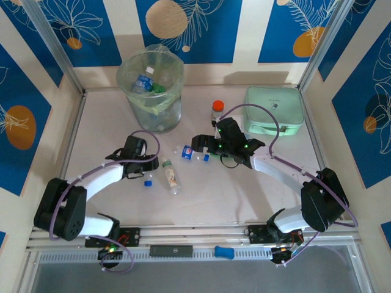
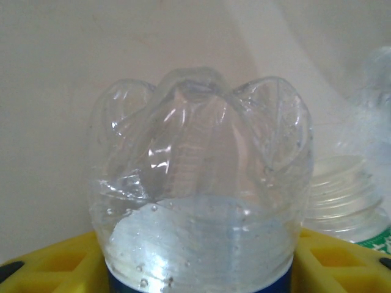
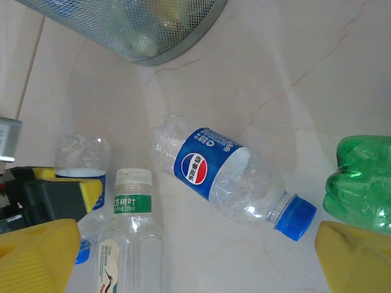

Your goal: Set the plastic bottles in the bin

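Observation:
My left gripper is shut on a clear blue-label bottle, with yellow pads pressed against both of its sides. That bottle lies on the table, its blue cap toward me. My right gripper hangs open above a clear Pepsi-label bottle lying on its side, apart from it. A clear bottle with a white cap and green band lies left of the Pepsi bottle. A green bottle sits by my right finger. The pale-green bin stands at the back left with bottles inside.
An orange-capped jar stands behind my right gripper. A mint-green case lies at the back right. Walls close the table on the left, right and back. My left gripper is just in front of the bin.

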You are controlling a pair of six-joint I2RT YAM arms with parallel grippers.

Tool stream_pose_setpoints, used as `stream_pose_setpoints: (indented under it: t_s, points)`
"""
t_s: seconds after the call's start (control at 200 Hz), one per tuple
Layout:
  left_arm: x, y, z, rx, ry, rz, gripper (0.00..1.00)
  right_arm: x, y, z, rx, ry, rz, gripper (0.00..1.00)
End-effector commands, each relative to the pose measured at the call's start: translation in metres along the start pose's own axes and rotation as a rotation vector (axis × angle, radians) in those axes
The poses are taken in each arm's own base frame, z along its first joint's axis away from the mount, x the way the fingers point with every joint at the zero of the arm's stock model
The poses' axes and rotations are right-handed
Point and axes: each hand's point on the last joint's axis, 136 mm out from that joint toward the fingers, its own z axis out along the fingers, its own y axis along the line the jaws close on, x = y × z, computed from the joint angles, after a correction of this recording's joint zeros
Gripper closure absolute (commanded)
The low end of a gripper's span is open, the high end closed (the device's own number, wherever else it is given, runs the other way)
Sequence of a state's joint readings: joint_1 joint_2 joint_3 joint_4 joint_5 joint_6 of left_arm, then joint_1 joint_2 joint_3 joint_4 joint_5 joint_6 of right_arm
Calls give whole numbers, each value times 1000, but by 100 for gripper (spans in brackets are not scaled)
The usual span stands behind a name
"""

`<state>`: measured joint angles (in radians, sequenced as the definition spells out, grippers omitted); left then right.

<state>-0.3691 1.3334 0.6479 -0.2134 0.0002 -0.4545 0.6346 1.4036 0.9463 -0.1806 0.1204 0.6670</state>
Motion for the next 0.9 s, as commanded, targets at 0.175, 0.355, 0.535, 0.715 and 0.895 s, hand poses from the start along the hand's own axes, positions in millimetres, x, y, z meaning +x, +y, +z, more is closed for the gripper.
stream_pose_setpoints:
  t_s: [0.175,0.355,0.535,0.715,0.895]
  points:
    - [-63,-4,-66,-10,-255,55,45,2,1,-8,-15,-11,14,1]
    - [-116,-18,-127,35,-456,65,46,3,1,-8,-23,-12,17,1]
    - [-168,-43,-184,110,-630,115,47,5,-1,-9,-26,-14,20,1]
    - [-226,-65,-226,110,-756,222,47,6,-4,-15,-16,-26,23,1]
    - [-283,-78,-250,81,-830,325,48,9,-11,-28,2,-60,35,1]
